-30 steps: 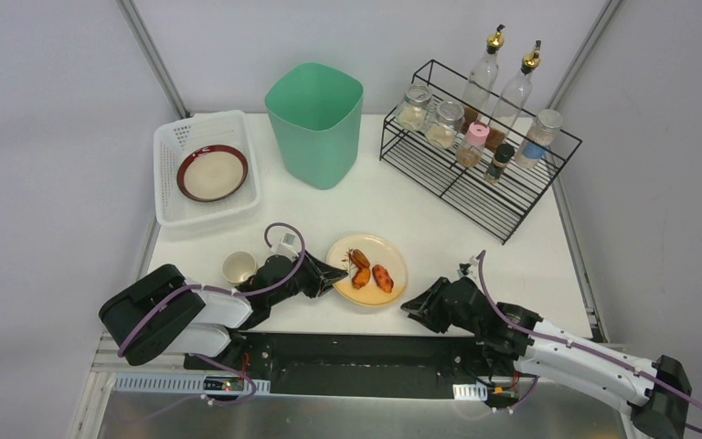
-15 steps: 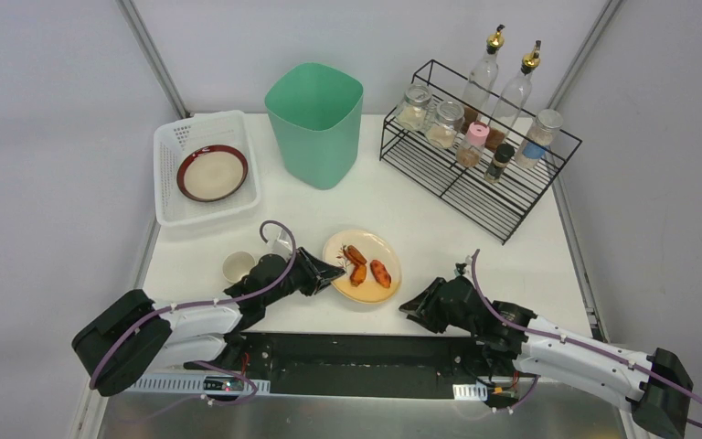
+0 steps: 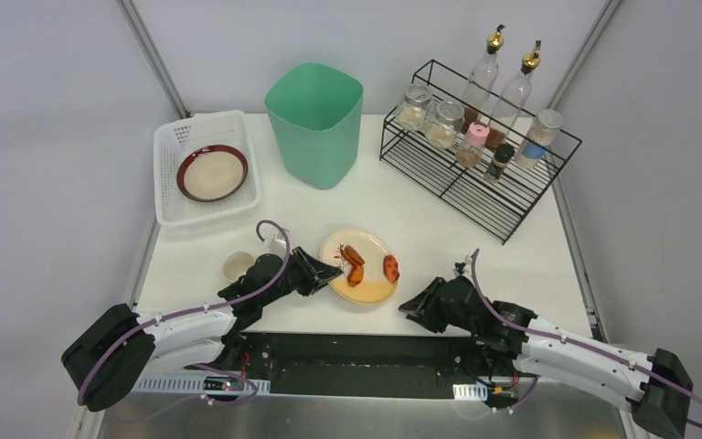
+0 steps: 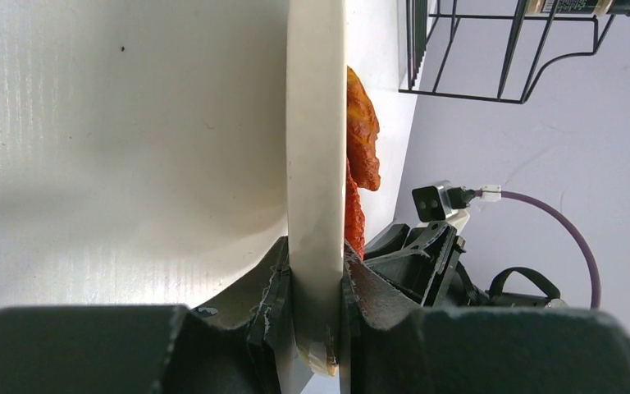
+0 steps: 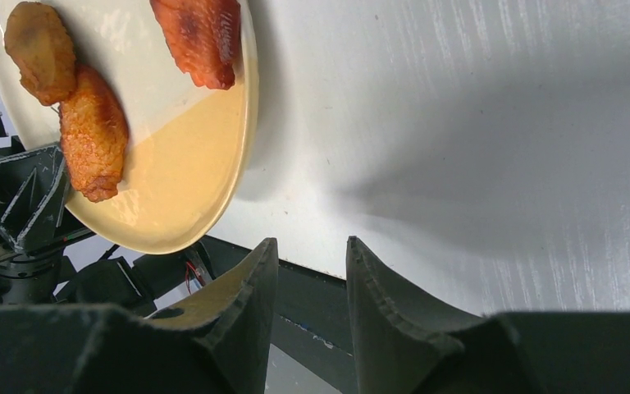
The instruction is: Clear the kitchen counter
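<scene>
Across the whole view, the worktop (image 3: 439, 215) spreads white under everything, far from cleared. Behind its middle stands the green bin (image 3: 315, 123), likely where the scraps belong. The plate (image 3: 370, 285) is pinched at its left rim by the left end effector (image 3: 334, 272), jaws nearly together on it; it is best kept level until over the bin. The right end effector (image 3: 413, 306) rests half open, holding nothing. Against 1 second ago, the plate has shifted left and 1 of its 3 pieces (image 3: 390, 268) has slid to the right rim.
</scene>
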You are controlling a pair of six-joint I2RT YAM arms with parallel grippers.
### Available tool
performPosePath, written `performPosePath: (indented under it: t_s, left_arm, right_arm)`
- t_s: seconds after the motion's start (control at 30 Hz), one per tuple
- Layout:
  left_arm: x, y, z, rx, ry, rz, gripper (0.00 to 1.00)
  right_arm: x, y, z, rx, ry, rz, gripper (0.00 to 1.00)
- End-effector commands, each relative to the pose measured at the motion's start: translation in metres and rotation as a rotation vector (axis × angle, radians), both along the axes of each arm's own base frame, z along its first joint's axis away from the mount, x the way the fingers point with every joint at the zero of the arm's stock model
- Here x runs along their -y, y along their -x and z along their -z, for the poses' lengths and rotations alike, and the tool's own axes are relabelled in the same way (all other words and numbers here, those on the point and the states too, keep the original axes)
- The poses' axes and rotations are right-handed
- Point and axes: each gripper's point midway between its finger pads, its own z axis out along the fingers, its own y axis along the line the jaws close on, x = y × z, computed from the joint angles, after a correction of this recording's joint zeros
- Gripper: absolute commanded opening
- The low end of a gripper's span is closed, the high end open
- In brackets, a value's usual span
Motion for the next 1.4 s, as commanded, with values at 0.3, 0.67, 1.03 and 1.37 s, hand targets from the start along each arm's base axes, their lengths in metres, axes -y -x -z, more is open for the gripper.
performPosePath:
  t_s: [0.3,0.67,1.03,1.37]
  left_arm:
    - [0.008,-0.012,-0.1,0.247,0.276,-0.024,0.0]
    - [0.006,-0.008,-0.119,0.286,0.329,-0.02,0.0]
    - [-0.001,-0.006,-0.142,0.327,0.379,-0.036,0.0]
    - [-0.001,-0.013,-0.188,0.409,0.405,-0.041,0.0]
  right_arm:
    - [-0.002,-0.003,-0.021,0.037,-0.013,-0.009,0.39]
    - [-0.002,-0.004,-0.023,0.038,-0.003,-0.008,0.39]
    - [-0.003,-0.006,-0.025,0.043,0.004,-0.007,0.39]
    - [-0.003,-0.008,-0.036,0.073,0.002,-0.016,0.39]
